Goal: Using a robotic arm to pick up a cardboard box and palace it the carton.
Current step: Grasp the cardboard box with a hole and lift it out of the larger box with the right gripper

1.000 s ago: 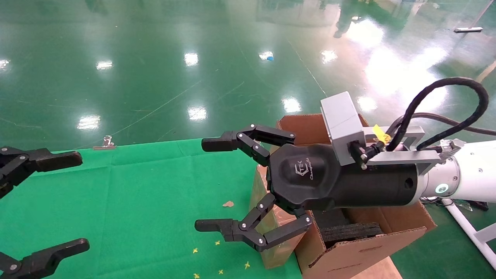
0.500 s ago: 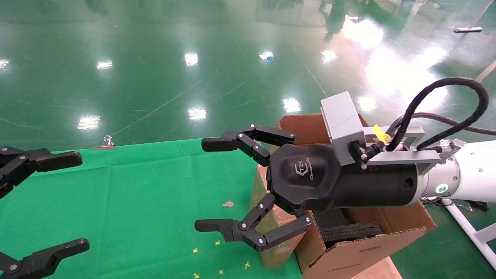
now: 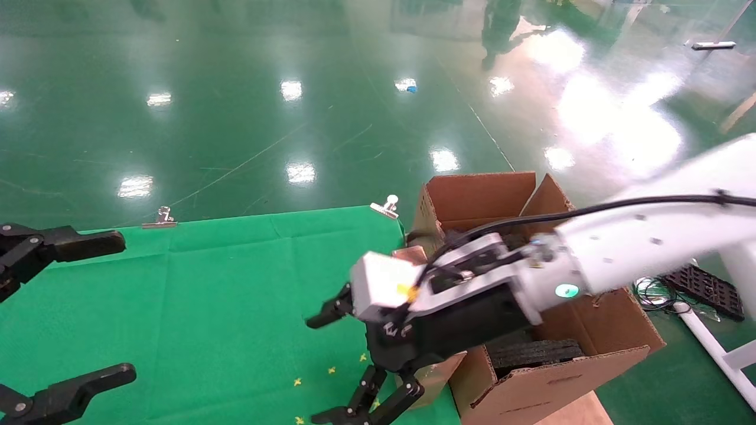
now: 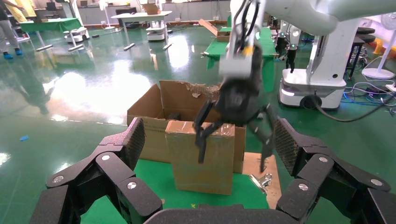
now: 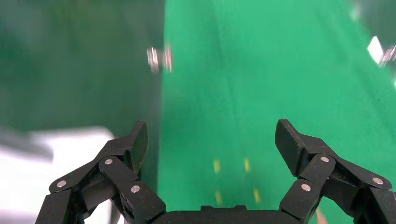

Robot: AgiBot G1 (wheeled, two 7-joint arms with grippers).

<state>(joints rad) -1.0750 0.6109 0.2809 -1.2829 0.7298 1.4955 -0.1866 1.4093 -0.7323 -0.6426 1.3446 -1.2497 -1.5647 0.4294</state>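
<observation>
The small cardboard box [image 3: 438, 373] stands upright on the green cloth against the carton's [image 3: 590, 339] near wall, mostly hidden by my right arm. The left wrist view shows its taped brown face [image 4: 215, 163] with the carton [image 4: 149, 116] behind it. My right gripper [image 3: 319, 370] is open and empty. It points down at the cloth just in front of the box. In the left wrist view this gripper [image 4: 232, 161] hangs with one finger across the box's face and the other past its side. My left gripper [image 3: 94, 310] is open and empty at the cloth's left edge.
Black foam blocks [image 3: 534, 353] line the carton. Metal clips [image 3: 387, 206] [image 3: 160, 218] hold the green cloth [image 3: 207, 307] at its far edge. Small yellow scraps [image 3: 331, 370] lie on the cloth. Beyond is shiny green floor. A white stand leg [image 3: 714, 348] is at the right.
My right arm has swung down and turned, taking the open gripper from level above the carton's edge to pointing down beside the box. The left gripper has not moved.
</observation>
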